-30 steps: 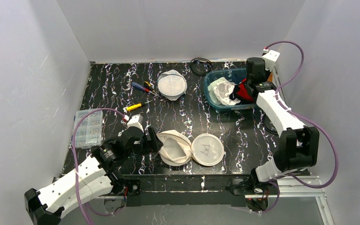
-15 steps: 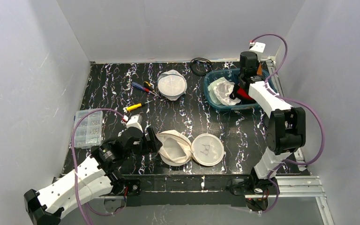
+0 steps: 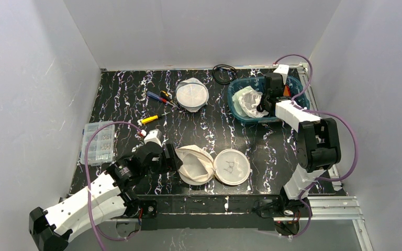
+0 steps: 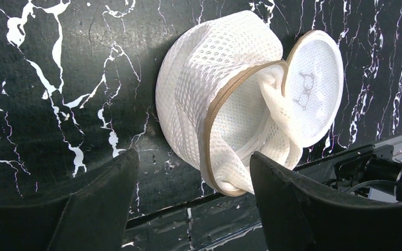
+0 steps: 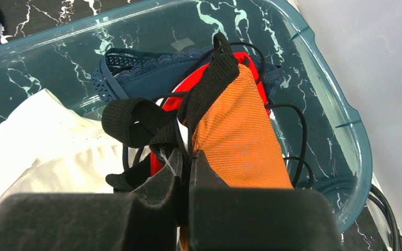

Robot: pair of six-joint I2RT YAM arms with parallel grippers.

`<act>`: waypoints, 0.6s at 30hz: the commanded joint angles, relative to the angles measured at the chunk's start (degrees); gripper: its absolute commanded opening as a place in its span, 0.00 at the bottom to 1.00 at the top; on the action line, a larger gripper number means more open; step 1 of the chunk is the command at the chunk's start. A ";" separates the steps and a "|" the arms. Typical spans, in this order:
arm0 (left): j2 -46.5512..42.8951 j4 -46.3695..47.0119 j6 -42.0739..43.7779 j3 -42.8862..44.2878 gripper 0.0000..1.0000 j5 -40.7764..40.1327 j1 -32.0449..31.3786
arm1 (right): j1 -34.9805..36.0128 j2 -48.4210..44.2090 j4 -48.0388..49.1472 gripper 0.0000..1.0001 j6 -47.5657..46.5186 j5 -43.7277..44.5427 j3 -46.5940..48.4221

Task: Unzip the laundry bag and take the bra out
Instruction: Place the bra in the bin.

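Grip check: my right gripper has its jaws pressed together on the black strap of the orange-and-red bra. The bra sits in the teal tub at the table's far right, beside a white cloth and a blue lace garment. At the near edge my left gripper is spread wide, a finger on either side of the white mesh laundry bag, which lies on its side unzipped, its round flap swung open.
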 commanded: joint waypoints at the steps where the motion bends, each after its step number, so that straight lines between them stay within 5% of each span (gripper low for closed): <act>1: -0.37 0.59 -0.33 -0.73 0.75 0.83 0.00 | 0.39 -2.05 4.32 0.01 -1.11 -1.75 -0.53; 11: -0.33 0.57 -1.01 -1.01 0.75 0.86 0.06 | 1.09 -0.50 4.80 0.01 -3.03 -7.58 -0.30; 18: -0.79 -0.51 -1.33 -0.92 0.75 0.84 0.00 | 1.15 -2.41 4.59 0.50 -2.92 -6.89 -2.13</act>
